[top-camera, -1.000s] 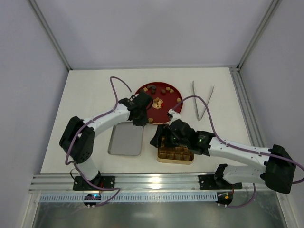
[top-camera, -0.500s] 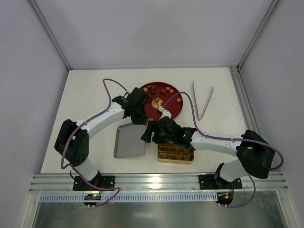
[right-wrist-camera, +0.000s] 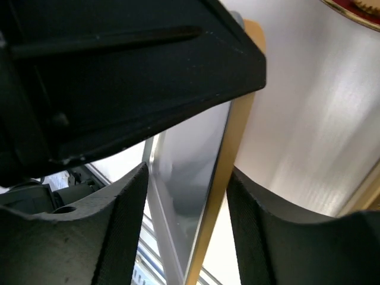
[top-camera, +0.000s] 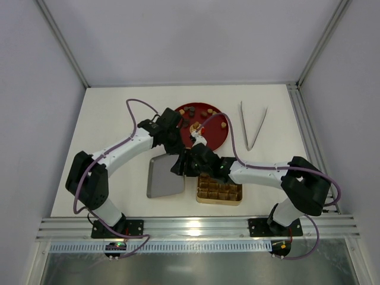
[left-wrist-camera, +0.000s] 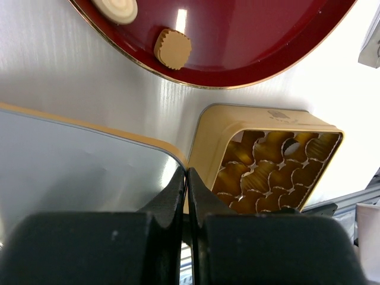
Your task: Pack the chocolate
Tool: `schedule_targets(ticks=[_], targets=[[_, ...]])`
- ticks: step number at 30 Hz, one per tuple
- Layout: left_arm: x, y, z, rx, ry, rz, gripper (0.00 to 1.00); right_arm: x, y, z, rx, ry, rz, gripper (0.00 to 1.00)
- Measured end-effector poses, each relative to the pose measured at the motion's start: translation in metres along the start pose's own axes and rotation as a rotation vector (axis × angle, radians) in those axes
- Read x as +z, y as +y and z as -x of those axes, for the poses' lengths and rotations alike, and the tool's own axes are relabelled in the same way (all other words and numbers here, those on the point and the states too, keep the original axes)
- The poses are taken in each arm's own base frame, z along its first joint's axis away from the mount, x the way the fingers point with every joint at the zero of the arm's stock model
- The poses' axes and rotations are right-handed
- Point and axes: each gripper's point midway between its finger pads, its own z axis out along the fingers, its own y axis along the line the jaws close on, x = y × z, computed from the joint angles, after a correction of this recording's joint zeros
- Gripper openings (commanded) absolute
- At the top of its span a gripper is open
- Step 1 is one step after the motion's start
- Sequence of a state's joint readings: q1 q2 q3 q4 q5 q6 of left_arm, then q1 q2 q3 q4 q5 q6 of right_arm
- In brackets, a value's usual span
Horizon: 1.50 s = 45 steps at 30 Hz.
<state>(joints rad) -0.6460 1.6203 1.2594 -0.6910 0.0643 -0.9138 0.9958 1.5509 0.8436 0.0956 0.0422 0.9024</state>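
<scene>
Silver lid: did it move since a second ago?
Yes. The silver lid slid to the right, closer to the gold tin, which stayed where it was.

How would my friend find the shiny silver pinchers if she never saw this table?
Look at the white table and find the big round red plate near its far edge. Right of it lie the tongs, alone. Nothing else is that thin silvery V shape.
</scene>
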Motion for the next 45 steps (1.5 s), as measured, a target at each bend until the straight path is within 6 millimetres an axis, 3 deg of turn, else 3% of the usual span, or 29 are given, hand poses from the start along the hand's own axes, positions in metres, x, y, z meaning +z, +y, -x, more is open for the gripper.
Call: schedule_targets(ticks=[8,10,11,14,16,18,20,25,30,34,37,39,42,45], targets=[[-0.003,-0.002,0.004,-0.016,-0.015,-0.016,0.0,0.005,0.001,0.0,0.017,-0.004,0.002,0.34],[-0.005,-0.004,0.005,-0.023,-0.02,-0.026,0.0,0.007,-0.001,0.0,0.02,-0.005,-0.004,0.26],[-0.007,-0.005,0.005,-0.025,-0.023,-0.031,0.0,0.007,-0.002,0.0,0.022,-0.005,-0.009,0.17],[-0.012,-0.006,0.006,-0.029,-0.033,-0.042,0.08,0.009,-0.01,-0.002,0.037,-0.004,-0.039,0.04],[-0.015,-0.008,0.007,-0.032,-0.04,-0.05,0.21,0.01,-0.01,0.0,0.043,-0.009,-0.039,0.04],[-0.018,-0.01,0.008,-0.036,-0.049,-0.061,0.25,0.01,-0.009,-0.001,0.044,-0.009,-0.034,0.04],[-0.02,-0.013,0.009,-0.04,-0.057,-0.073,0.4,0.01,-0.009,-0.001,0.044,-0.008,-0.035,0.04],[-0.028,-0.018,0.013,-0.032,-0.08,-0.099,0.56,0.006,-0.009,-0.001,0.043,-0.003,-0.041,0.04],[-0.044,-0.017,0.023,-0.02,-0.118,-0.122,0.63,-0.002,-0.008,0.0,0.041,0.001,-0.046,0.04],[-0.065,-0.005,0.043,-0.021,-0.178,-0.125,0.65,-0.012,-0.011,0.005,0.051,0.01,-0.053,0.04],[-0.091,0.001,0.06,0.008,-0.251,-0.133,0.66,-0.025,-0.018,0.02,0.088,0.018,-0.052,0.04],[-0.111,0.0,0.065,0.055,-0.303,-0.154,0.66,-0.038,-0.031,0.042,0.114,0.0,-0.068,0.04],[-0.143,-0.006,0.062,0.164,-0.396,-0.184,0.67,-0.062,-0.046,0.076,0.141,-0.041,-0.108,0.04],[-0.17,-0.022,0.046,0.325,-0.482,-0.216,0.7,-0.085,-0.047,0.111,0.148,-0.074,-0.115,0.04]])
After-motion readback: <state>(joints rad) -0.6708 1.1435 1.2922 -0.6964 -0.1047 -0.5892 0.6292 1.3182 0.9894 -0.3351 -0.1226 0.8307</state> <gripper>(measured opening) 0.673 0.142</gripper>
